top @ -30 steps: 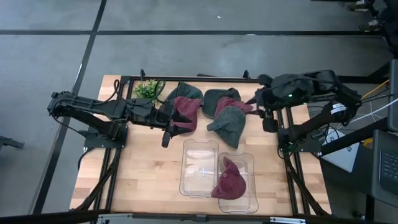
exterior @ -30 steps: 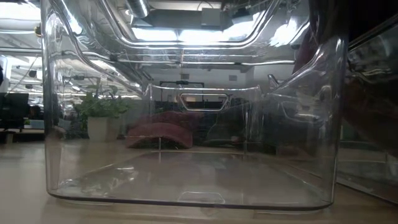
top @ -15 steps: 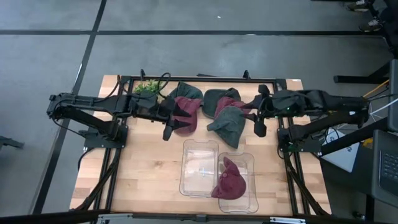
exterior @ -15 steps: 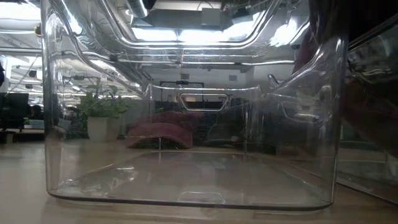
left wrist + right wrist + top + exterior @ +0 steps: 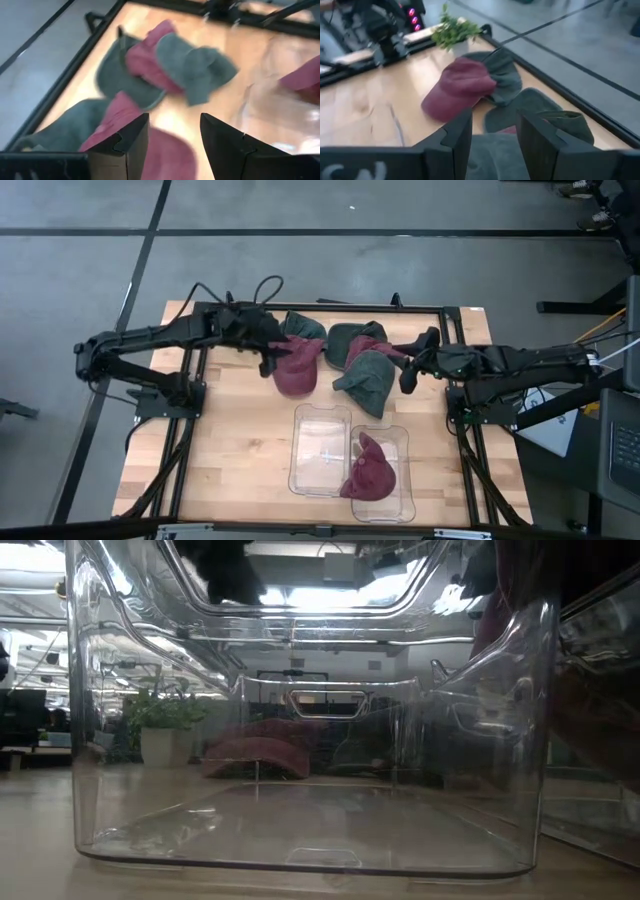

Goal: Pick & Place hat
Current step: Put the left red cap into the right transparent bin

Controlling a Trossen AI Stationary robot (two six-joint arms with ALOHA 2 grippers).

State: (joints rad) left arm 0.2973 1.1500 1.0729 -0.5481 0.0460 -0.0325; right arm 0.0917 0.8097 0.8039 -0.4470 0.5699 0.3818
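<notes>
- No text, label, brand, number or sign can be read in any view.
- The right wrist view shows pale marks on the dark body of that arm's own hand [image 5: 492, 145], at the frame's lower corner; they are cut off and too blurred to make out.
</notes>
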